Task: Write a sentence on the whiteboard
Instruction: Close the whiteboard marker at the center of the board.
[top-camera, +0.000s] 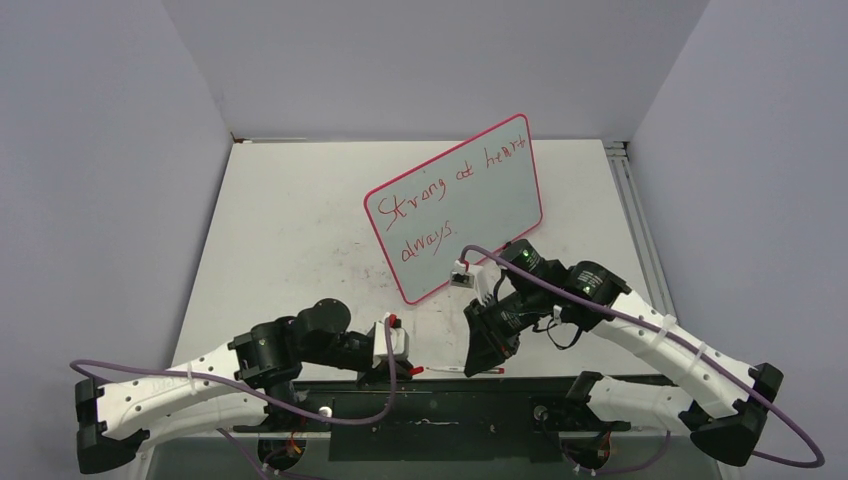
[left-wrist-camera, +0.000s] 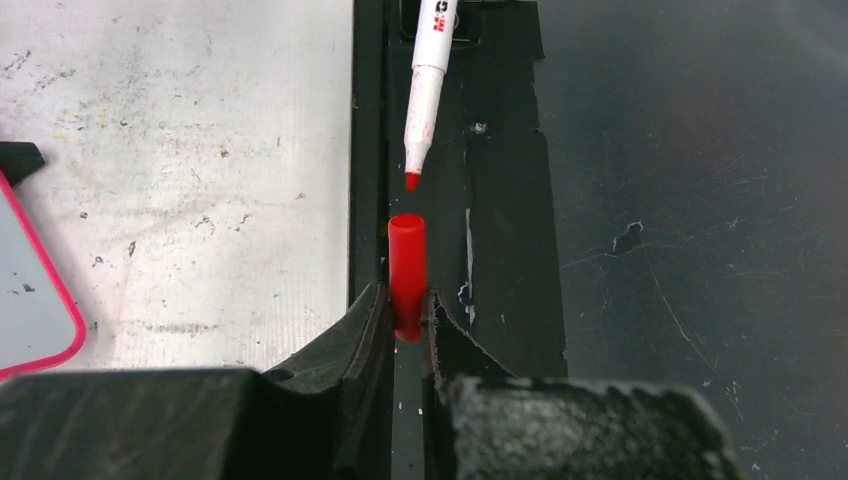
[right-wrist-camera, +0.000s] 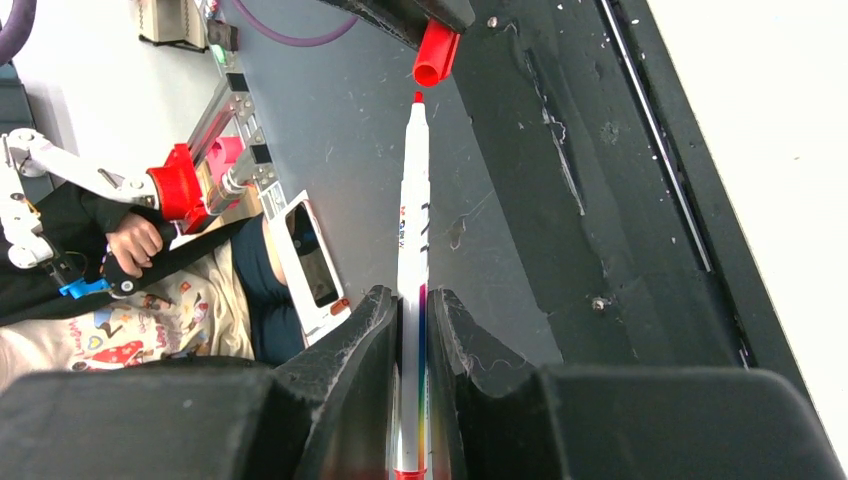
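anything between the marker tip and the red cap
Nothing visible. The white marker with a red tip, held in the right gripper, points at the open end of the red plastic cap in the left gripper; only air between.

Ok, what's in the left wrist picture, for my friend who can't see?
The left gripper pinches a red cap, its open end pointing at the red tip of a white marker just ahead, not touching. To the left lie a white table and a corner of the whiteboard.

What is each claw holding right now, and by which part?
Left claw pinches the red cap by its closed end. Right claw grips the marker by its rear barrel, bare tip toward the cap.
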